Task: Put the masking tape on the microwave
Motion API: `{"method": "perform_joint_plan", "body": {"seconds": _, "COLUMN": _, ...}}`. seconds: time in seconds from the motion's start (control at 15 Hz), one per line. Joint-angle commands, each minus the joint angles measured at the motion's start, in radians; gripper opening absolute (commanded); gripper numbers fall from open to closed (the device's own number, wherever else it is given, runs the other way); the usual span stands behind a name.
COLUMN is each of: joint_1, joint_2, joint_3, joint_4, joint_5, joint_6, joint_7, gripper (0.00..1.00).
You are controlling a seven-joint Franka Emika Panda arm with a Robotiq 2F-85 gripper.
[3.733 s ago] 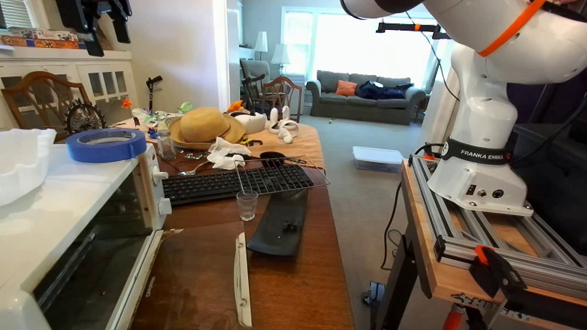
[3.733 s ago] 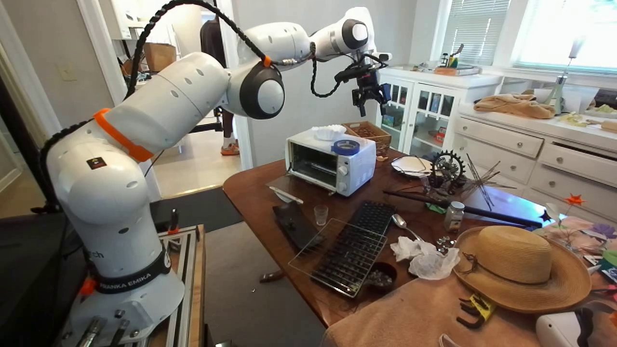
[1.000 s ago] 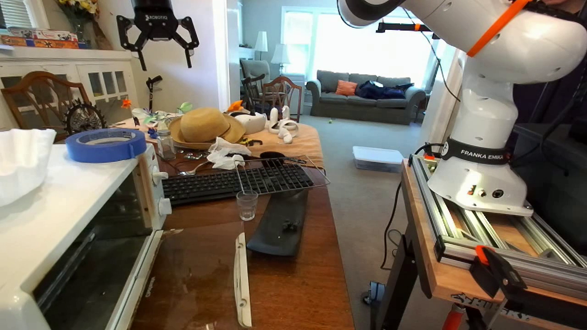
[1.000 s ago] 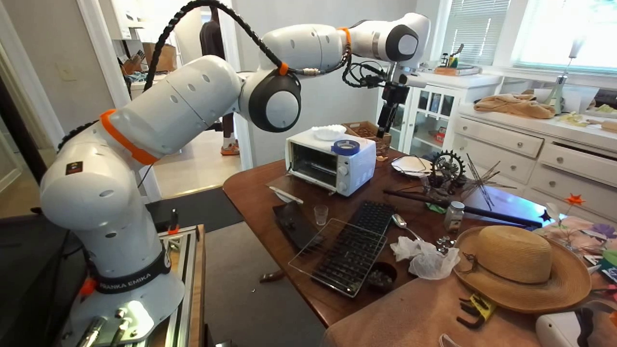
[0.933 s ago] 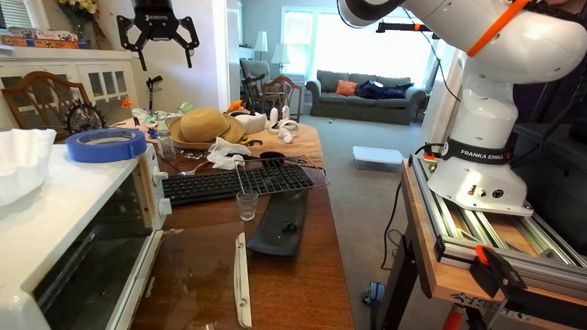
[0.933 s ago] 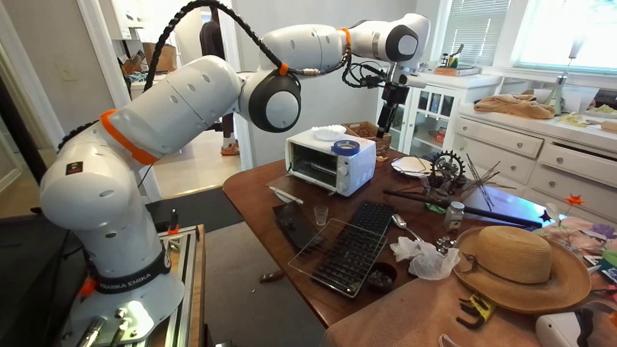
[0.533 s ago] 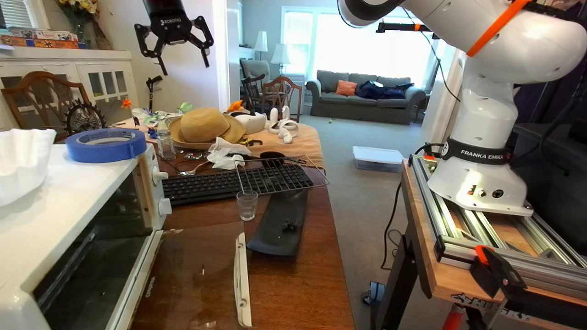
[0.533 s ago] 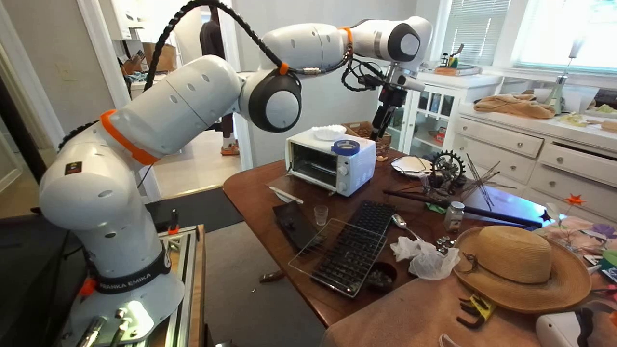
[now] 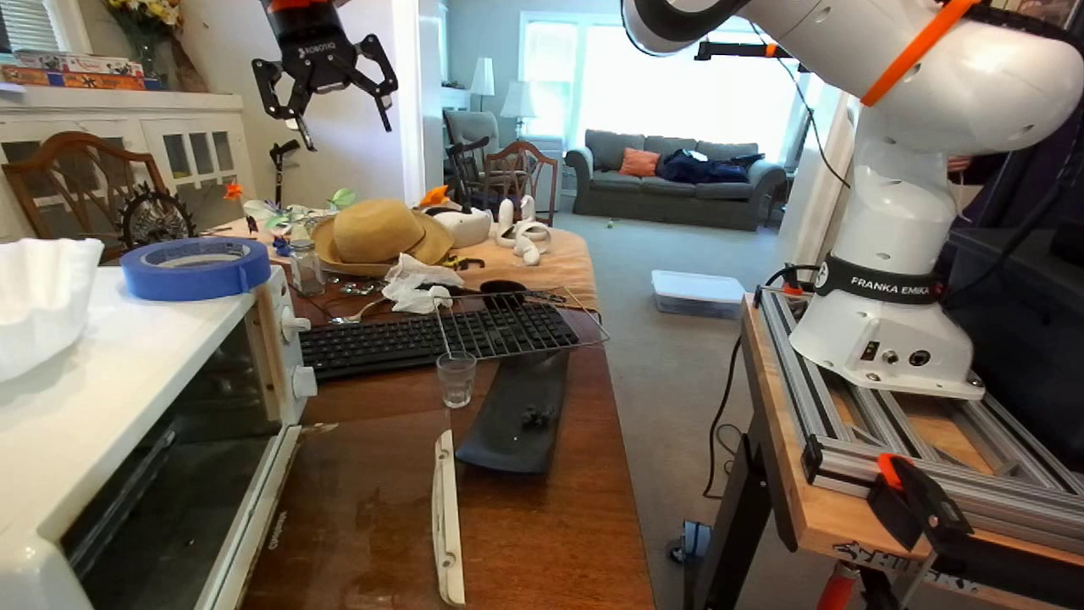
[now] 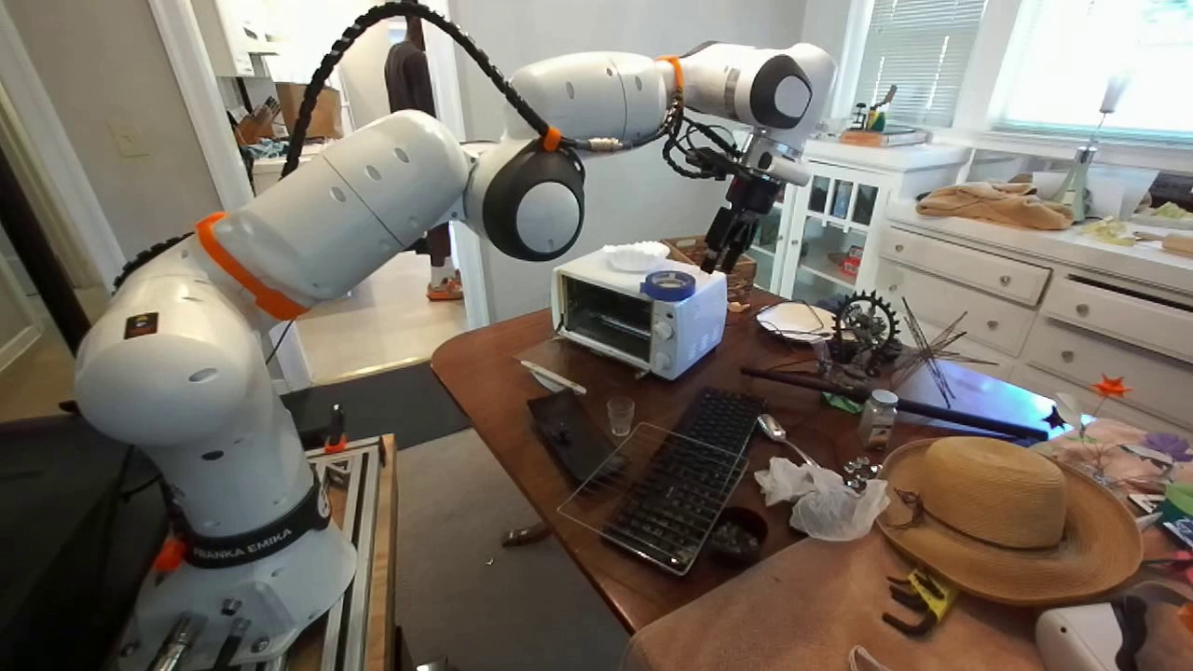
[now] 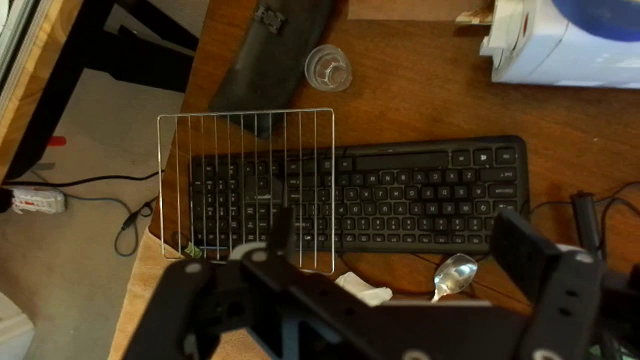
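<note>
The masking tape (image 9: 190, 281) is a flat blue ring lying on the top of the white microwave (image 9: 144, 347), near its knob-side edge. Both also show in an exterior view, the tape (image 10: 669, 294) and the microwave (image 10: 701, 326). The microwave's glass door hangs open. My gripper (image 9: 349, 137) is open and empty, raised in the air and tilted, beyond the microwave's knob side. It also shows in an exterior view (image 10: 720, 267). In the wrist view the open fingers (image 11: 395, 217) hang above the keyboard. There, the tape (image 11: 605, 17) and microwave (image 11: 565, 60) are partly cut off at the top right.
A white bowl (image 9: 42, 305) also stands on the microwave. A keyboard (image 11: 410, 195), a wire rack (image 11: 256, 112), a glass (image 11: 328, 68), a dark oblong tray (image 9: 517, 424), a spoon (image 11: 455, 274) and a straw hat (image 10: 993, 494) lie on the table.
My gripper has moved from above the microwave to beyond its knob side, turned, and in the last second tilted and dropped slightly. It stays open. The tape and microwave have not moved.
</note>
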Motion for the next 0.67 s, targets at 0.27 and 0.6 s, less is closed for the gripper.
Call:
{"method": "perform_joint_plan", "body": {"seconds": 0.27, "joint_1": -0.014, "joint_2": 0.024, "joint_3": 0.025, "joint_4": 0.007, "joint_5": -0.012, "joint_6": -0.142, "joint_7": -0.395, "gripper": 1.00}}
{"method": "perform_joint_plan", "body": {"seconds": 0.6, "joint_1": -0.013, "joint_2": 0.031, "joint_3": 0.008, "joint_4": 0.026, "joint_5": -0.002, "joint_6": -0.194, "joint_7": -0.465, "gripper": 1.00}}
